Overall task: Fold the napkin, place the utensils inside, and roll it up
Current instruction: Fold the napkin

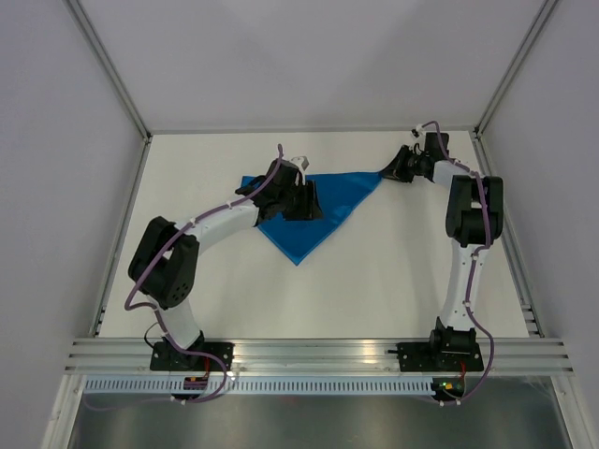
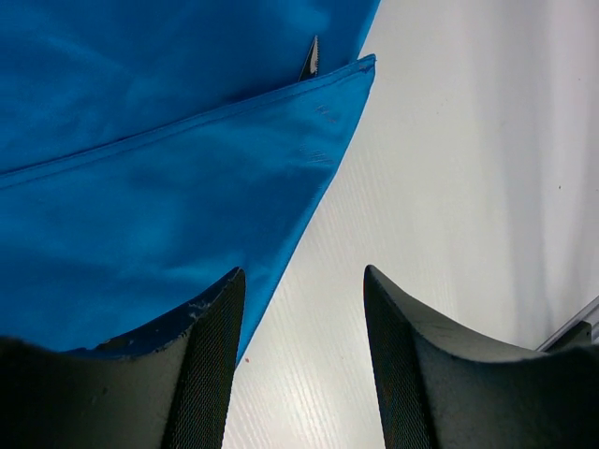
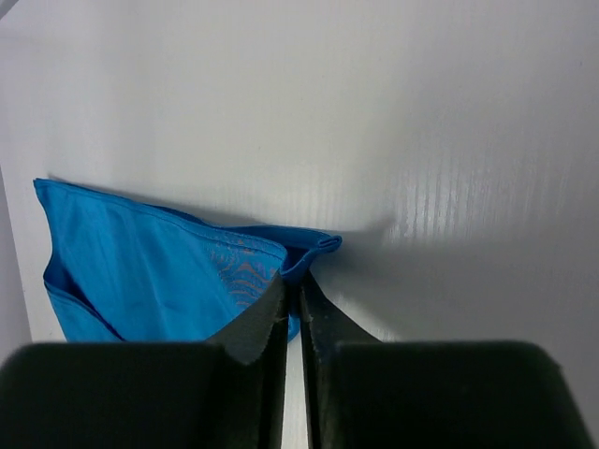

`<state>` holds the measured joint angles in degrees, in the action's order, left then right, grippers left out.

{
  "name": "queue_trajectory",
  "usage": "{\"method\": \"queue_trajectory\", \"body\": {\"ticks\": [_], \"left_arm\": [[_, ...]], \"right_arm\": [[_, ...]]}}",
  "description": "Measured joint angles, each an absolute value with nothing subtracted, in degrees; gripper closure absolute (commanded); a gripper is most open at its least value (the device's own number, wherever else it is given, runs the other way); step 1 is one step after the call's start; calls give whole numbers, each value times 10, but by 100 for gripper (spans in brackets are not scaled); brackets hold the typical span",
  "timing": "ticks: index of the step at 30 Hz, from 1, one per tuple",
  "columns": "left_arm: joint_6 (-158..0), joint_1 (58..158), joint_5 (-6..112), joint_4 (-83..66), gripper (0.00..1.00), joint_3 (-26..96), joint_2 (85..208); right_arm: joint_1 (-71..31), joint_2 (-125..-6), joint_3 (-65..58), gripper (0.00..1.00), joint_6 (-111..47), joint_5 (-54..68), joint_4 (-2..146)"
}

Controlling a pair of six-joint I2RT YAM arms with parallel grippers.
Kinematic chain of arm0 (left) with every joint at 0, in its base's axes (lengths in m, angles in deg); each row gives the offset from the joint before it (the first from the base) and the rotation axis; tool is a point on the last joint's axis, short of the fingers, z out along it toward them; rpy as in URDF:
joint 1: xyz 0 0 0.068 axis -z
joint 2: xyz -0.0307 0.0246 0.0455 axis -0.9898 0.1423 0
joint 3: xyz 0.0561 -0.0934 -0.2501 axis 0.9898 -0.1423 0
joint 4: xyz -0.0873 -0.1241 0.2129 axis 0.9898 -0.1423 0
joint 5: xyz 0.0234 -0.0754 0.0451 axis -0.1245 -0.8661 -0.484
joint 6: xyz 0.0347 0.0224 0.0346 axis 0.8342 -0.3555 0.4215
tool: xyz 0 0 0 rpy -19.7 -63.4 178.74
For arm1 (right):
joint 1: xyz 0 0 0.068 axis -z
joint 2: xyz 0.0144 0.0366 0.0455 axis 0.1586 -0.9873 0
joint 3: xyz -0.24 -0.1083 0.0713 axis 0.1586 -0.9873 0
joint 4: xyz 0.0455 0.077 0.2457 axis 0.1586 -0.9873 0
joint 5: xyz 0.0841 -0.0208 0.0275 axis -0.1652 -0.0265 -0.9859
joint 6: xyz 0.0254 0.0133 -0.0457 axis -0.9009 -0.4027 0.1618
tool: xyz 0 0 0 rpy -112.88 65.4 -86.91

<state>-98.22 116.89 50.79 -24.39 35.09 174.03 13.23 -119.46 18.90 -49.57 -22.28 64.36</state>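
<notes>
While my left end effector (image 2: 301, 281) hangs partly open and empty over the folded napkin (image 1: 328, 210), one utensil (image 2: 311, 58) pokes its tip out between the layers just ahead of it, so I judge it tucked inside. My right end effector (image 3: 293, 290) is clamped on the napkin's corner, likely holding it taut on the desk (image 1: 374, 271) for rolling.

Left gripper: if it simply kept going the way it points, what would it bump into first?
Probably the table, right at the edge of the napkin. The left gripper is open and aimed down at that border; one finger looks set to land on the cloth, though depth is hard to judge.
</notes>
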Motion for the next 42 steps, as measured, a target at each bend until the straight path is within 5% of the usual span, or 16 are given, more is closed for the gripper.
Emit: {"method": "queue_trajectory", "body": {"ticks": [13,20,42], "left_arm": [[-1020,1136,550,-245,40,279,1605],[-1051,1110,567,-243,40,241,1529],[-1104,1079,586,-241,42,130,1422]], "right_arm": [[62,-954,-3,91,-375,-197,753],[-77,-834,-96,91,-202,-176,757],[-279,-883,-158,93,-19,-134,685]]}}
